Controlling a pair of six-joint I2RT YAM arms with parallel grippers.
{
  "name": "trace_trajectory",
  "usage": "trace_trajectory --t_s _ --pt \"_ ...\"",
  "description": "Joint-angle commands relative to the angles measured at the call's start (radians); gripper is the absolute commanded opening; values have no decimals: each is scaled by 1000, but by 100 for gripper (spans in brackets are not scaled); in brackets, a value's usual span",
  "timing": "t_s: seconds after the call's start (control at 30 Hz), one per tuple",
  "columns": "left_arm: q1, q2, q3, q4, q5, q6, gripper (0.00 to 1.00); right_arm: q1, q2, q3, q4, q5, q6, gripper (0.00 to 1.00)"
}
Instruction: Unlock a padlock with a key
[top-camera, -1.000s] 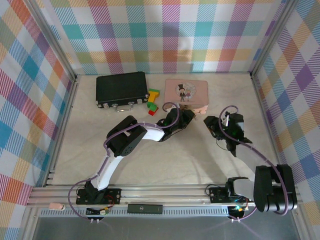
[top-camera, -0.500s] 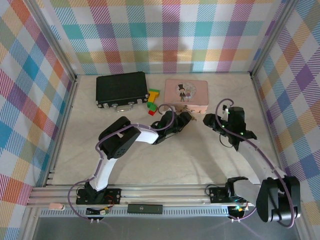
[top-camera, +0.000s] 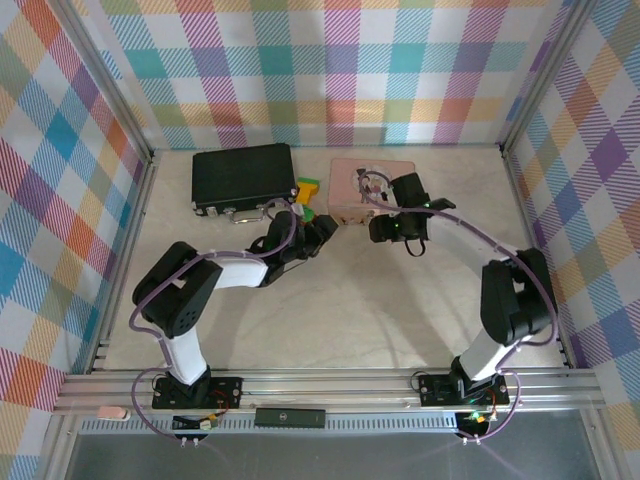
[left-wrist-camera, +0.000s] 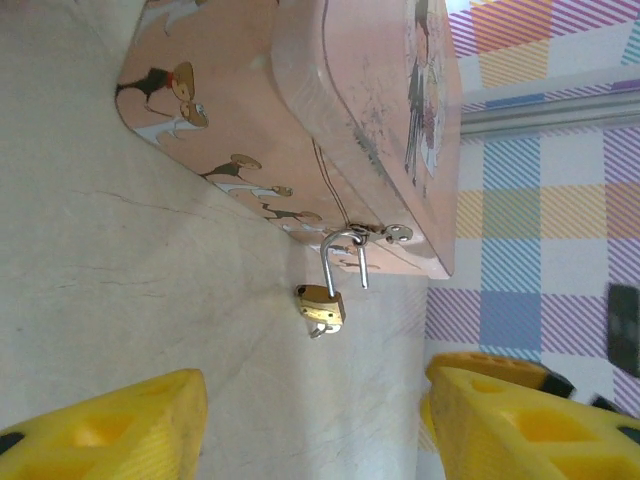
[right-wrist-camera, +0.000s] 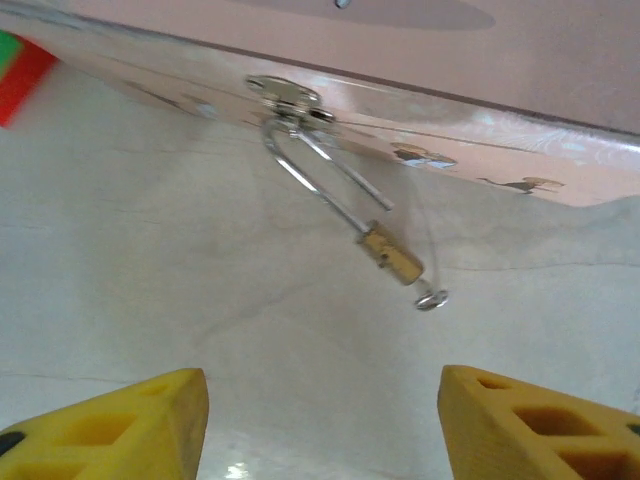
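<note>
Padlock (left-wrist-camera: 322, 307) hangs by its thin silver shackle (left-wrist-camera: 340, 258) from the hasp (left-wrist-camera: 385, 235) on the front wall of the pink tin (left-wrist-camera: 330, 110). Its brass body sits low by the table (left-wrist-camera: 120, 280), one shackle leg ends free of the body, and what looks like a small silver key (right-wrist-camera: 432, 298) pokes from the bottom end. The tin's lid is down so I can't see what it holds; the black case (top-camera: 243, 177) to its left is likewise closed, with coloured blocks (top-camera: 307, 192) on the table between them. My left pincer (left-wrist-camera: 315, 400) and right pincer (right-wrist-camera: 322, 400) both face the lock from just in front of the tin, each spread wide with nothing in its grip.
</note>
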Motion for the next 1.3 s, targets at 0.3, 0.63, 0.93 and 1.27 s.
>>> trace_trajectory --t_s 0.3,0.63,0.93,1.27 --pt "52 -75 -4 -90 63 97 60 51 81 -39 107 133 385 75" --pt "86 -81 -45 -20 93 56 60 90 203 7 104 284 478 68" --pt "122 -119 -79 -8 108 51 60 91 252 46 132 363 490 61" --pt "159 -163 -120 -8 116 51 60 91 305 58 172 391 514 50"
